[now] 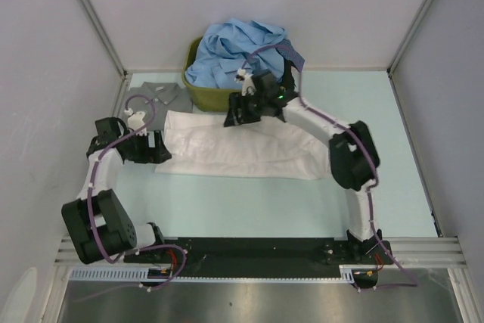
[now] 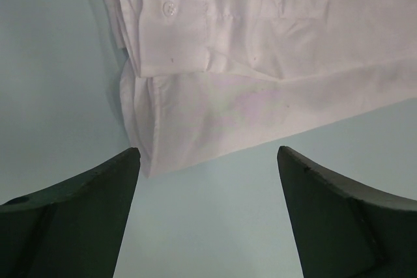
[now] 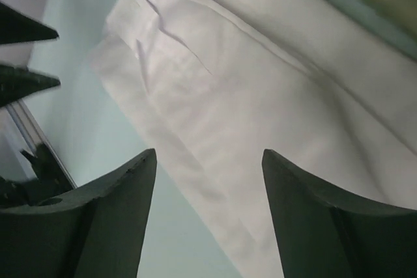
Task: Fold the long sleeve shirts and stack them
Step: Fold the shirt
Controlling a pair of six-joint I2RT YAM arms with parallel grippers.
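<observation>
Both grippers spread wide and empty: left gripper (image 2: pixel 207 151) centre-left in the overhead view beside the white shirt (image 1: pixel 242 149) (folded long), right gripper (image 3: pixel 208 152) over its upper edge

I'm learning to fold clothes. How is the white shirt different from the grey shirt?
The white shirt is a long folded strip in the middle; the grey shirt is a smaller, squarer bundle at the far left. The grey shirt's collar shows; the white shirt shows a cuff button. Both lie flat.
</observation>
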